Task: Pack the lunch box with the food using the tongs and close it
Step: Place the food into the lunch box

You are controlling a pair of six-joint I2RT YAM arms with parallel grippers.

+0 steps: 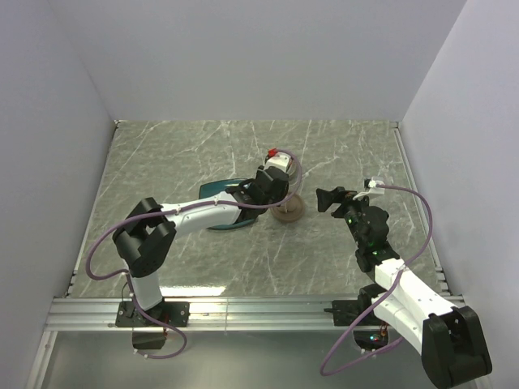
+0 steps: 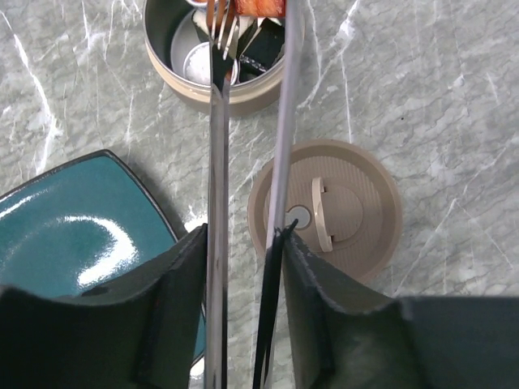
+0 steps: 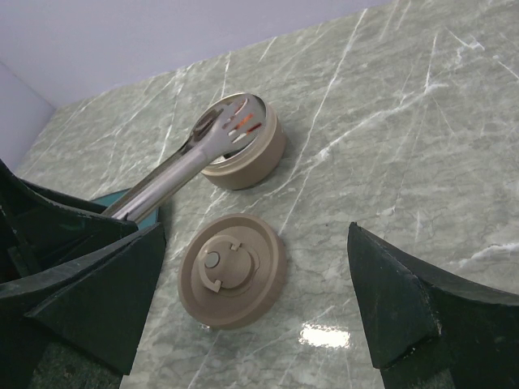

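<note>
My left gripper (image 2: 243, 235) is partly open around the grey metal tongs (image 2: 216, 146), one finger pressing on each arm. The tongs reach forward, and their tips hang over the open lunch box (image 2: 195, 85), a round tin holding food: an orange piece (image 2: 261, 6) and a white round (image 2: 204, 61). The tan lid (image 2: 349, 212) lies flat on the table just right of the tongs, knob up. My right gripper (image 3: 255, 235) stands open just short of the lid (image 3: 233, 271), nothing between its fingers. In the top view the left wrist (image 1: 272, 180) covers the tin.
A square teal plate (image 2: 73, 243) lies left of the lid, partly under the left arm (image 1: 203, 215). White walls enclose the marble table (image 1: 178, 154) on three sides, with an aluminium rail (image 1: 243, 308) along the near edge.
</note>
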